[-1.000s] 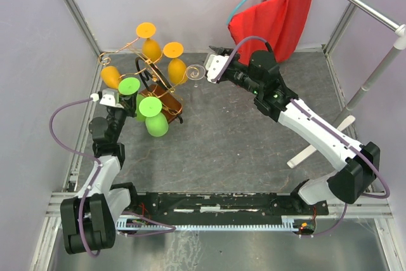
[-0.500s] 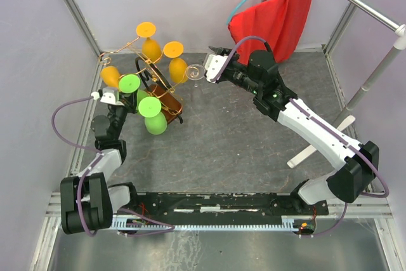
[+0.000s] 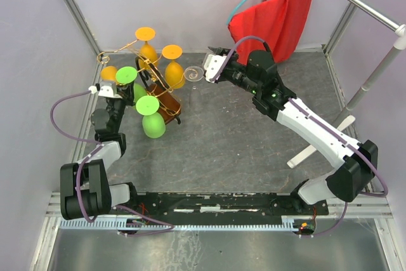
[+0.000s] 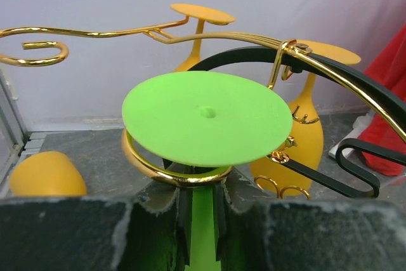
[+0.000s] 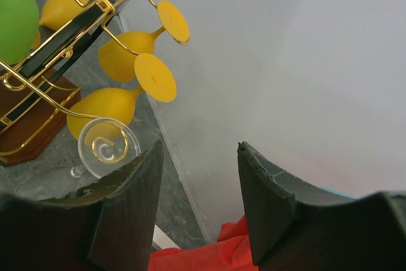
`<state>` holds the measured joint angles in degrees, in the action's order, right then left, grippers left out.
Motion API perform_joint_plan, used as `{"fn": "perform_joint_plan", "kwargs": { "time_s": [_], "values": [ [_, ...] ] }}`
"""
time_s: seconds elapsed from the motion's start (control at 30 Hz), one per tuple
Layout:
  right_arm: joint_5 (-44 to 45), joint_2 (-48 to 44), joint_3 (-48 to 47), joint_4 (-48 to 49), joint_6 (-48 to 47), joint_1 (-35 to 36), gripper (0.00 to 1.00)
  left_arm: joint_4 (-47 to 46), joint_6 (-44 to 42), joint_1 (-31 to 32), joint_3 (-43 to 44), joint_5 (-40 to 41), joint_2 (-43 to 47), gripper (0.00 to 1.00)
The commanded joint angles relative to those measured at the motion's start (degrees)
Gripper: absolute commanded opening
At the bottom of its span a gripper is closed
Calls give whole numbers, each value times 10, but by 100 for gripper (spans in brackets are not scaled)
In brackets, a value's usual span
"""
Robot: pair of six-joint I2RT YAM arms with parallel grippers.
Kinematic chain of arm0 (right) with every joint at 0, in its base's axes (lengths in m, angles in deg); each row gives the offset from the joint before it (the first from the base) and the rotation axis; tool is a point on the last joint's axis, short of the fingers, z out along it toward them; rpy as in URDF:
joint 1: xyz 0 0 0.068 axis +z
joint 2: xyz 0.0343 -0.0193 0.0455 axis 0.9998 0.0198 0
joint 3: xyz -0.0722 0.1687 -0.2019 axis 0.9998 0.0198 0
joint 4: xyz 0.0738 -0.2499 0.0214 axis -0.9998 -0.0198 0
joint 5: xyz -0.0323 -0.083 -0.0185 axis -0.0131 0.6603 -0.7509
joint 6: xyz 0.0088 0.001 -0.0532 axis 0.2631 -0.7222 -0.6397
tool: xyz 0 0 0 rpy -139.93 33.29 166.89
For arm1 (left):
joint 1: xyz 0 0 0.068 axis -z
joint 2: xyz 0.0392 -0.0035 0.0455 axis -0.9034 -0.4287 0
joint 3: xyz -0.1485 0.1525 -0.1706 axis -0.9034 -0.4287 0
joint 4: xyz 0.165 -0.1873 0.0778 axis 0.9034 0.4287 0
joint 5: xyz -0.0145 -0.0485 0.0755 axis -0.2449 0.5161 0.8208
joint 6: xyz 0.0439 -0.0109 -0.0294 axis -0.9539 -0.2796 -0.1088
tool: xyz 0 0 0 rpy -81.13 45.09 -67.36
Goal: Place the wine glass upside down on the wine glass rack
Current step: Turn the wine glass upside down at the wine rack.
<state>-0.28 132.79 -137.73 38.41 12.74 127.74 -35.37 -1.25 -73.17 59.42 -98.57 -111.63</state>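
My left gripper (image 4: 202, 220) pinches the green wine glass (image 4: 206, 115) by its stem, axis upright, foot at twelve o'clock from the jaws just over a ring on the wine glass rack's (image 4: 171, 177) ten o'clock side; the right gripper (image 5: 196, 176) hangs spread at its two o'clock.

left pincer (image 4: 202, 215): clamped on green wine glass (image 4: 206, 115) stem, left of wine glass rack (image 3: 166, 111)
right pincer (image 5: 198, 157): jaws apart, empty, right of wine glass rack
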Motion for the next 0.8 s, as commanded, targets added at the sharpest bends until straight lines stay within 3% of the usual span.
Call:
{"fn": "perform_joint_plan", "kwargs": {
  "time_s": [0.0,0.57,0.77],
  "values": [
    [10,5,-29,19,-2,-1,58,-30,-13,-3,20,54,-9,4],
    [8,4,-23,17,-1,-2,58,2,-56,-4,-29,168,53,8],
    [6,5,-20,18,-1,-2,58,39,-59,-4,-50,164,105,8]
  ]
}}
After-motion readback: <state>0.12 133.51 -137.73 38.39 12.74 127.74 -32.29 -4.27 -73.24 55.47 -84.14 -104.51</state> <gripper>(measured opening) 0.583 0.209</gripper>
